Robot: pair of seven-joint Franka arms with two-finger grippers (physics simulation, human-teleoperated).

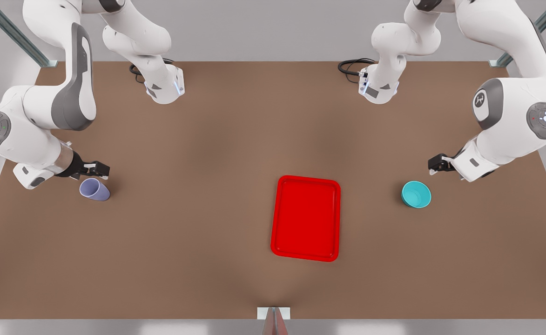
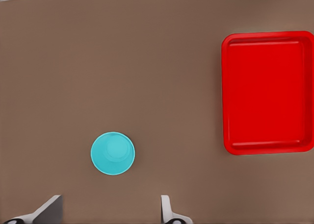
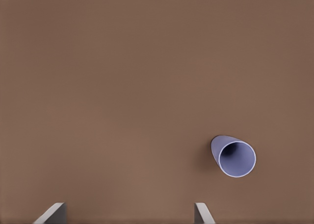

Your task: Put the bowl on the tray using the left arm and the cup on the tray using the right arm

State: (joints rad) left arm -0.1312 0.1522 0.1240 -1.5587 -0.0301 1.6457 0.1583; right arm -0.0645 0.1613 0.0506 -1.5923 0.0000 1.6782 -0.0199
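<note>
currently the brown table [image 1: 198,232] carries three items, well apart from one another, with bare surface between them. black cables [image 1: 354,67] lie coiled at the far arm bases. the tray [image 1: 306,217], flat bright red with a raised rim, sits near the middle. the bowl [image 1: 416,194], teal and shallow, rests upright toward the front view's right; the left gripper [image 1: 436,165] hovers just beside it, fingers [image 2: 166,209] spread apart. the cup [image 1: 94,189], lavender and tapered, stands toward the front view's left; the right gripper [image 1: 99,170] hovers near its rim, fingers [image 3: 202,213] spread apart.
</note>
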